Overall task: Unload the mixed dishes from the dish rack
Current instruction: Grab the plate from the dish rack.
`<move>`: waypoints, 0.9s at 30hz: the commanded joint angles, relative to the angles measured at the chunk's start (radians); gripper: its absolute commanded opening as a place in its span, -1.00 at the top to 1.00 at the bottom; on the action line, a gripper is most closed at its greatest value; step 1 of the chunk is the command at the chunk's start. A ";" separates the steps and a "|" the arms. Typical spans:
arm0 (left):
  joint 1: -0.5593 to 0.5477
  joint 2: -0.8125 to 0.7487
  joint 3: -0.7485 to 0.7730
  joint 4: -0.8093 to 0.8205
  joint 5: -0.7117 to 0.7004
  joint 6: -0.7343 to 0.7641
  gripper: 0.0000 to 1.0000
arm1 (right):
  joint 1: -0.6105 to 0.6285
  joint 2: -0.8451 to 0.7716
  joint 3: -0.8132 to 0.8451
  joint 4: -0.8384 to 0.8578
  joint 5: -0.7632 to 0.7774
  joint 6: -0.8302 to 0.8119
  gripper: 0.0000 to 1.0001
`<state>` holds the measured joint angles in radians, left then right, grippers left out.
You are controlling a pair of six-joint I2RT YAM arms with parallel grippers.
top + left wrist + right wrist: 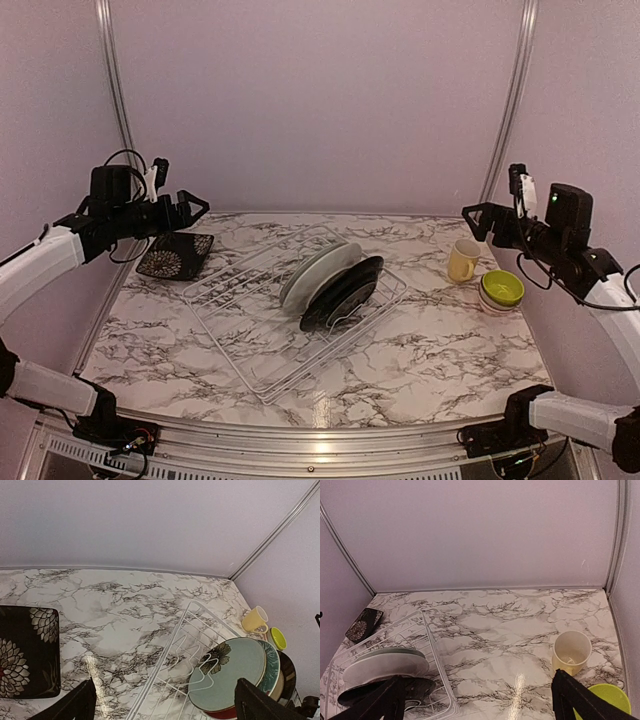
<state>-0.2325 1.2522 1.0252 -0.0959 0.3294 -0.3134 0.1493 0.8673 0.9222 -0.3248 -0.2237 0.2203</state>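
The white wire dish rack [262, 340] lies in the middle of the table. Round whitish plates [320, 268] and a black plate [346, 292] stand on edge in it. A black squarish flower-patterned plate [176, 256] lies on the table at far left. The pale yellow mug [463, 261] and the lime-green bowl [502, 288], which rests on a paler bowl, stand at far right. My left gripper [196, 208] is open and empty, high above the black squarish plate [25, 650]. My right gripper [474, 220] is open and empty, high above the mug [571, 652].
Lilac walls close the table at back and sides, with metal posts in the back corners. In the left wrist view the rack [165, 665] holds a pale green plate [227, 672]. In the right wrist view bare marble lies between the rack [431, 655] and the mug.
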 commanded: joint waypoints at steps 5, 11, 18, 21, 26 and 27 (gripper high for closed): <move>-0.013 -0.017 -0.139 0.347 0.359 -0.397 -0.98 | 0.004 0.077 0.014 0.043 -0.038 0.067 -0.96; -0.153 0.010 -0.152 0.409 0.344 -0.439 -0.98 | 0.004 0.096 0.022 0.037 -0.055 0.081 -0.96; -0.379 0.074 -0.167 0.659 0.248 -0.537 -0.95 | 0.004 0.093 0.034 0.019 -0.049 0.083 -0.96; -0.458 0.138 -0.109 0.624 0.215 -0.507 -0.91 | 0.005 0.086 0.029 0.028 -0.054 0.090 -0.96; -0.569 0.186 -0.001 0.456 0.120 -0.364 -0.85 | 0.004 0.062 0.015 0.047 -0.124 0.089 -0.97; -0.596 0.191 0.022 0.405 0.081 -0.320 -0.86 | 0.003 0.054 0.011 0.042 -0.115 0.082 -0.97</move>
<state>-0.7616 1.4361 0.9562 0.4358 0.5262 -0.7738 0.1493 0.9550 0.9222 -0.2993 -0.3035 0.3050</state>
